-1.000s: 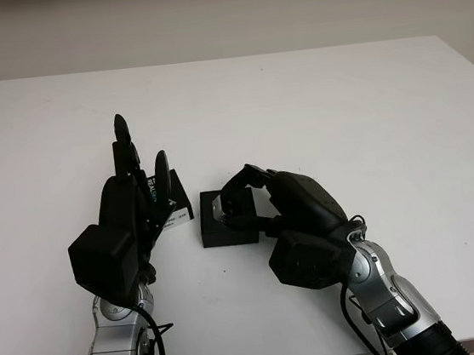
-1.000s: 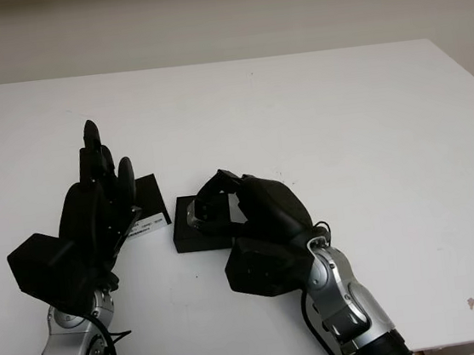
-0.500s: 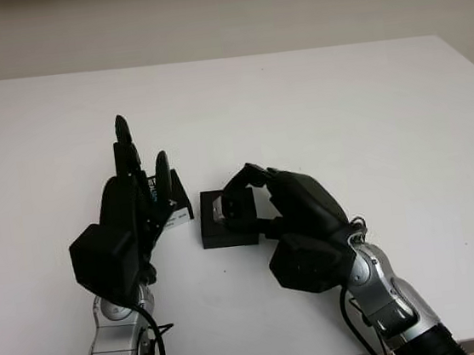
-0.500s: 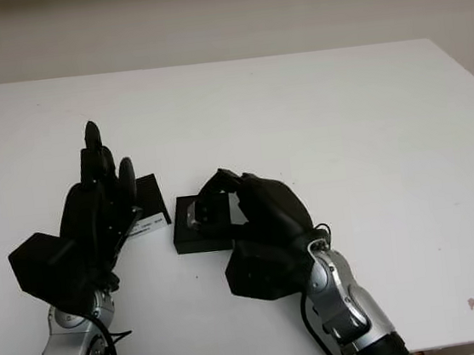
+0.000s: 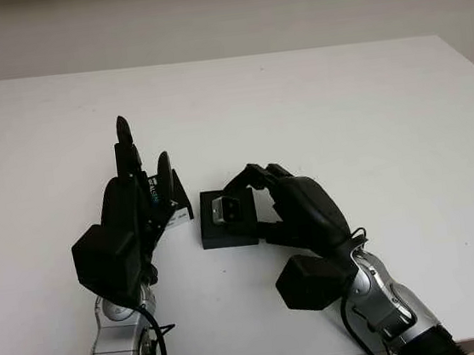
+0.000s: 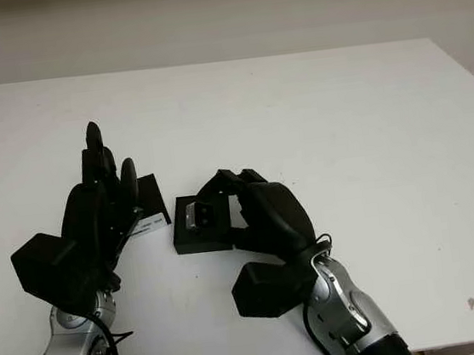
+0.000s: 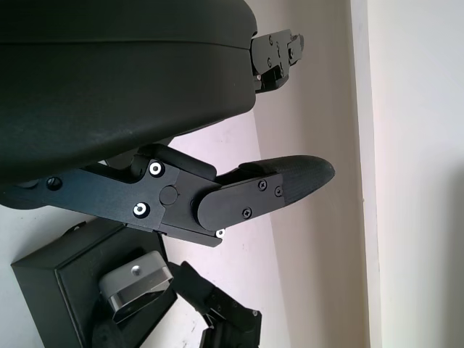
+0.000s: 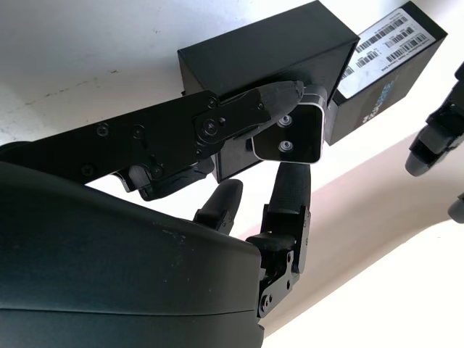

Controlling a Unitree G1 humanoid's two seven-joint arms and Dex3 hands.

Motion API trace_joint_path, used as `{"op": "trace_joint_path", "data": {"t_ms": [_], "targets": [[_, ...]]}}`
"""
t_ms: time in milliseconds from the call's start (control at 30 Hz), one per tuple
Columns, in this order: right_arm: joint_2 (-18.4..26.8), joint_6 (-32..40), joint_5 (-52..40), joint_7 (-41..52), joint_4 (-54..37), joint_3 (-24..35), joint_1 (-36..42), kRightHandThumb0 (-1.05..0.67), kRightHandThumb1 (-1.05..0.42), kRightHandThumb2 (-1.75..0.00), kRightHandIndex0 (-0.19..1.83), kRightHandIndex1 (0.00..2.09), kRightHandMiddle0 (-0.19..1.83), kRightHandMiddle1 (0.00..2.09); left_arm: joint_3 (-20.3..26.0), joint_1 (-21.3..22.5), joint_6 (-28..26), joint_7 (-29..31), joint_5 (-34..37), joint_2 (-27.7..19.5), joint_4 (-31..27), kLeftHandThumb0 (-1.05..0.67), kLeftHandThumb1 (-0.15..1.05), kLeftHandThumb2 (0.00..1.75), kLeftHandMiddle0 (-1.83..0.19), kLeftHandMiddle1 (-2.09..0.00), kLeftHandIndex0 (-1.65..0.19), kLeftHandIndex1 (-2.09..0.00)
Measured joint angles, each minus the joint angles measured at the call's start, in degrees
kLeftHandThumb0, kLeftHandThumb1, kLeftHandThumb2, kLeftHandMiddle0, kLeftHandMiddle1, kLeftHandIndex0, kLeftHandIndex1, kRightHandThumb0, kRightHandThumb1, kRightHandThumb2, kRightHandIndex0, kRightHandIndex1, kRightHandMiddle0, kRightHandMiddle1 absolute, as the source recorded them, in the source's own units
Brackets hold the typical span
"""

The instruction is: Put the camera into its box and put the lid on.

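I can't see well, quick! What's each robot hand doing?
Left hand: open, beside the lid.
Right hand: shut on the camera, over the box.

Lab-type setup: bare white table (image 5: 365, 94), plain wall (image 5: 218, 12)

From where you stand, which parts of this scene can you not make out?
- Black lid with white label: mostly hidden behind the left hand, head views.
- Small silver camera: whether it sits fully in the black open box; the right hand's fingers cover part of it.
- Label print: too small, right wrist view.
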State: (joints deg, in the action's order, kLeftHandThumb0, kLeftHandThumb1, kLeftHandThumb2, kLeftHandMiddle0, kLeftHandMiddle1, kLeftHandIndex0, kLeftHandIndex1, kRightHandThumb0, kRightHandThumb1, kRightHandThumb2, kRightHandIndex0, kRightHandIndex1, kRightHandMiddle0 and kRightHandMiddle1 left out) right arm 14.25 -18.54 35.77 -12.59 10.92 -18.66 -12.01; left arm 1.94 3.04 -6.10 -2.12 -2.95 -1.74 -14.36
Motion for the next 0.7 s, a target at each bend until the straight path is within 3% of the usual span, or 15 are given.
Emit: {"op": "trace_joint_path", "data": {"t_ms": [300, 700], "targets": [[-1.11, 0.57, -4.57, 2.65, 0.16, 1.7, -1.02, -0.36, -0.95, -0.05, 0.18, 0.97, 0.39, 1.55, -0.57, 0.01, -0.06, -0.13, -0.21, 0.17, 0.03, -0.62, 1.05, 0.62, 0.17, -0.05, 0.18, -0.05], [-4.03, 17.19, -21.24, 17.83, -10.0, 8.49, -2.23, -0.37, -0.92, -0.05, 0.19, 0.97, 0.42, 1.53, -0.73, 0.07, -0.03, -0.11, -0.17, 0.33, 0.24, -0.6, 1.05, 0.63, 0.17, -0.05, 0.19, -0.05]]}}
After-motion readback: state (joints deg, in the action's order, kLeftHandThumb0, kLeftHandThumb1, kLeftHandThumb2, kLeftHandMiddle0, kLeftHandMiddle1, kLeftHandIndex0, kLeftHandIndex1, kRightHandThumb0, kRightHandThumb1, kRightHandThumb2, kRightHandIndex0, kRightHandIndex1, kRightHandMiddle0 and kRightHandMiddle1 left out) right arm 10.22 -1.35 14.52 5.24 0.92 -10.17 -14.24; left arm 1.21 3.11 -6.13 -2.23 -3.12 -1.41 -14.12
